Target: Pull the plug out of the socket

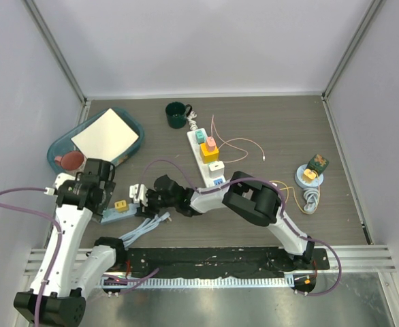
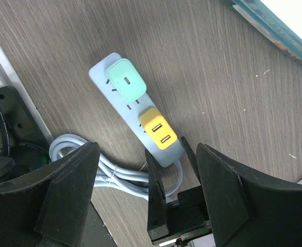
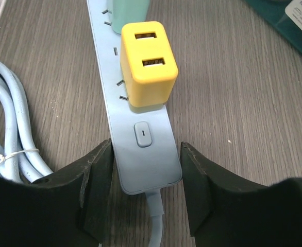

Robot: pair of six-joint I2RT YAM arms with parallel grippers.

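A light blue power strip (image 2: 122, 110) lies on the table at the front left, also in the top view (image 1: 111, 214). A yellow USB plug (image 2: 160, 133) sits in it near the switch end, also seen in the right wrist view (image 3: 147, 62) and the top view (image 1: 120, 205). A mint green plug (image 2: 126, 85) sits further along. My right gripper (image 3: 146, 149) is closing on the strip (image 3: 146, 164) at its cable end, one finger on each long side. My left gripper (image 2: 148, 206) is open and empty, hovering above that end with the right gripper's fingers (image 2: 158, 190) well below its jaws.
The strip's bundled blue cable (image 1: 145, 225) lies by the arm bases. A white power strip (image 1: 206, 153) with several plugs lies at the centre, a green mug (image 1: 178, 114) behind it. A teal tray (image 1: 128, 153) with paper and a brown cup (image 1: 70, 161) are at the left. A blue disc (image 1: 310, 176) is at the right.
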